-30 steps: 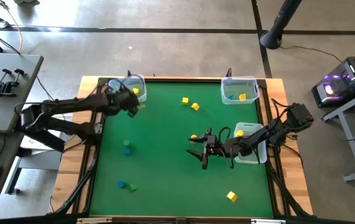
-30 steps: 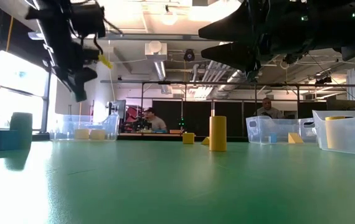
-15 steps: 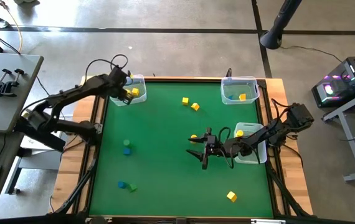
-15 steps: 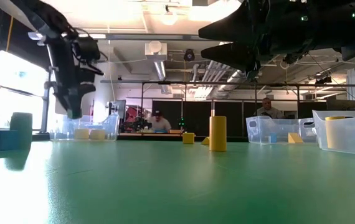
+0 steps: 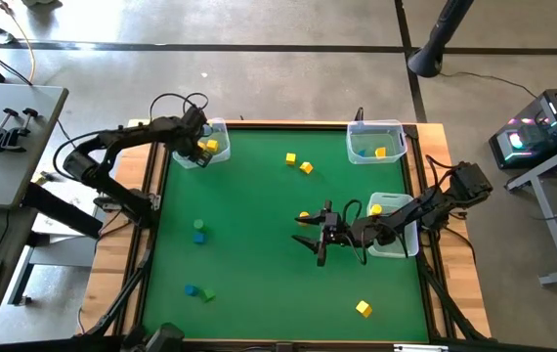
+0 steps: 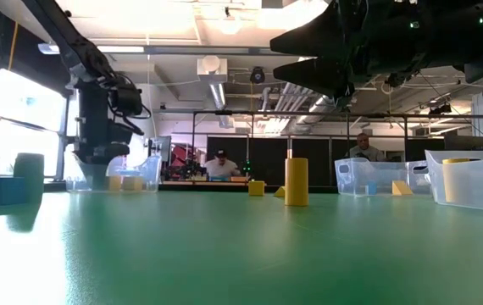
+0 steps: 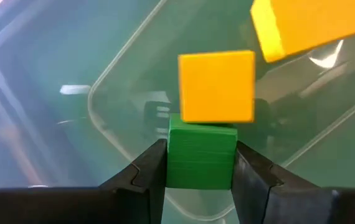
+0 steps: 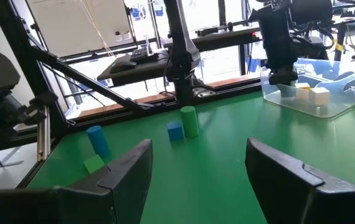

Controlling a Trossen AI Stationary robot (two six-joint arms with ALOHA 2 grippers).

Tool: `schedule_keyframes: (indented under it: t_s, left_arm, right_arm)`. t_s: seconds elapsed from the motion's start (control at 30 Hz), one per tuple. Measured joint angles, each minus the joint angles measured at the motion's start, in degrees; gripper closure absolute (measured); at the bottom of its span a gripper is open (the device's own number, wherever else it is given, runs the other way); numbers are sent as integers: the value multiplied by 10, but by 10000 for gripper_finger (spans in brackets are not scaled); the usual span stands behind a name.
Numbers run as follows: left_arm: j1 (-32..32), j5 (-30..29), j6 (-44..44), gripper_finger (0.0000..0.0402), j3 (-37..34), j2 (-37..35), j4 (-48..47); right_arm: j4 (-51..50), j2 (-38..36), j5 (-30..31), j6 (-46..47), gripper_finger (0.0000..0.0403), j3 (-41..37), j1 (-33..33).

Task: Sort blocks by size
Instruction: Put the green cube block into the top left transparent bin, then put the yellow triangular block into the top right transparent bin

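Over the far-left corner of the table (image 5: 259, 244), seen from above, the left tool (image 5: 197, 147) reaches into a clear bin (image 5: 216, 127) beside yellow blocks (image 5: 211, 145); the right tool (image 5: 320, 238) hovers mid-table, fingers spread. At table height, a tall yellow block (image 6: 297, 181) stands upright, long axis vertical. Through the left wrist camera, the tool is clamped on a green block (image 7: 201, 157), squarely upright, touching a yellow cube (image 7: 217, 86). Past the right wrist's parted fingers, a green cylinder (image 8: 189, 120) stands upright.
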Motion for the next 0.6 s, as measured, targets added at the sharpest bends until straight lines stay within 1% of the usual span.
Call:
schedule_keyframes:
  t_s: [0.17, 0.33, 0.47, 0.6]
  left_arm:
    - [-1, 30, 2, 251, 3, 0, -1]
    - [-1, 37, -3, 220, 5, 0, -5]
    - [-1, 38, -9, 208, 11, 0, -11]
    - [-1, 38, -9, 207, 27, -2, -21]
  right_arm:
    - [-1, 0, 0, 0, 157, 0, 0]
    - [-2, 0, 0, 0, 157, 0, 0]
    - [-5, 0, 1, 0, 157, 0, 0]
    - [-5, 0, 2, 0, 157, 0, 0]
